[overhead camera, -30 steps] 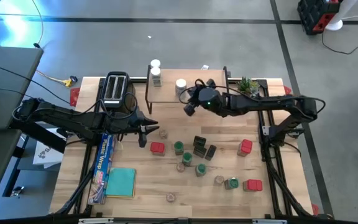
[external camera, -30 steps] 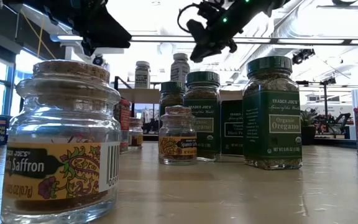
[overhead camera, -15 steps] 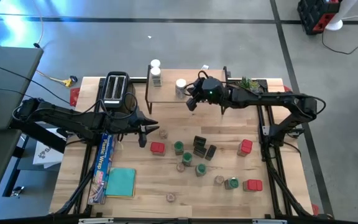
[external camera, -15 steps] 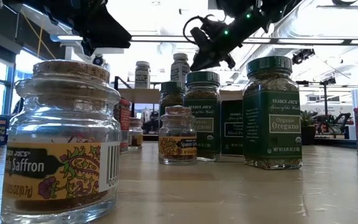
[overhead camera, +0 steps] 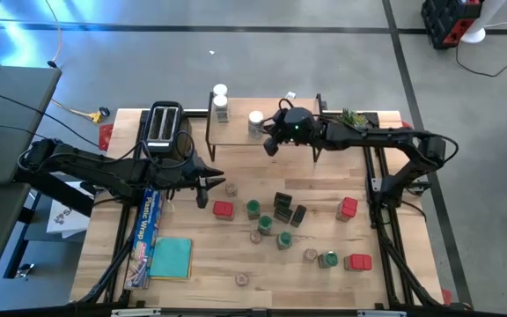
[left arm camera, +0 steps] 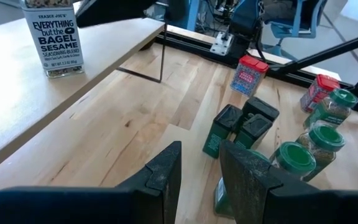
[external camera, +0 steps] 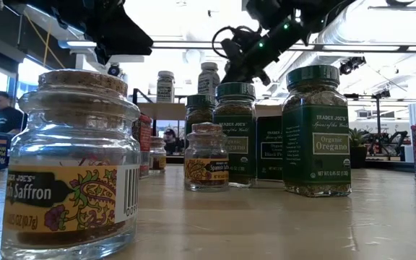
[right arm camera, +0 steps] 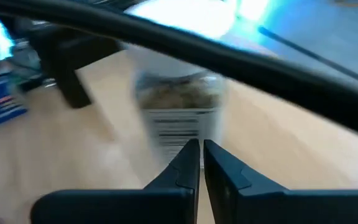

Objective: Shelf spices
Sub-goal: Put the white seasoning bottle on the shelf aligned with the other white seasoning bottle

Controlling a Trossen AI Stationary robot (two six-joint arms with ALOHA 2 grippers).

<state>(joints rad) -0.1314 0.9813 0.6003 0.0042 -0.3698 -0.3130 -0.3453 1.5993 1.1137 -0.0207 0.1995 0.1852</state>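
Spices: three jars (overhead camera: pixel 221 107) on shelf (overhead camera: pixel 236 134); rest on table (overhead camera: pixel 209 255).
Right gripper (overhead camera: pixel 271 145) closed, empty; left gripper (overhead camera: pixel 202 182) part-open, empty.

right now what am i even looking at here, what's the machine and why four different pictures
It is a two-armed robot at a wooden table, putting spice jars onto a low shelf. One picture looks straight down, one sits at table height, and one rides on each wrist. The left pincer hangs part open and empty near the toaster. The right pincer, shut and empty, is over the shelf by a white-lidded jar. Green-lidded jars, red tins and black boxes wait on the table.
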